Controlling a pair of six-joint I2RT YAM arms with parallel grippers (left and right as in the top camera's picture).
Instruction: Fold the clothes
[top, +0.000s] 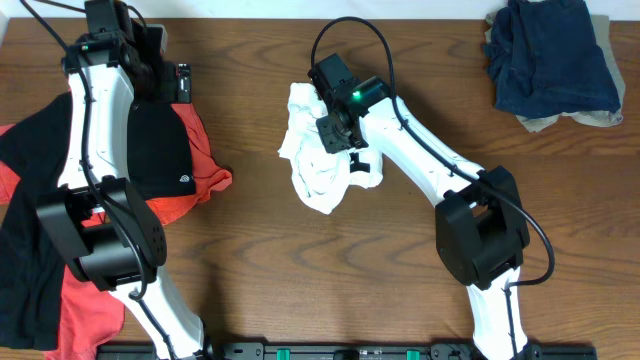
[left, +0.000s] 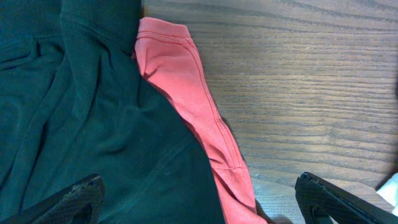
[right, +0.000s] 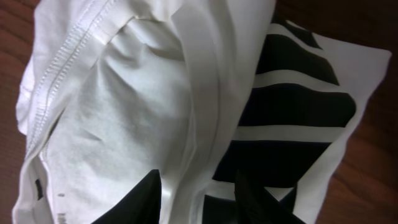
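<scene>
Right pincer (right: 198, 183) grasping white shirt (right: 124, 124) fold between fingers; left pincer (left: 199, 186) released over black shirt (left: 93, 124).

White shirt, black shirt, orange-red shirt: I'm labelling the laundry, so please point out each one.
white shirt (top: 318, 180), overhead view, crumpled lower part.
black shirt (left: 93, 124), left wrist view, middle of its cloth.
orange-red shirt (left: 180, 74), left wrist view, band beside the black cloth.
</scene>
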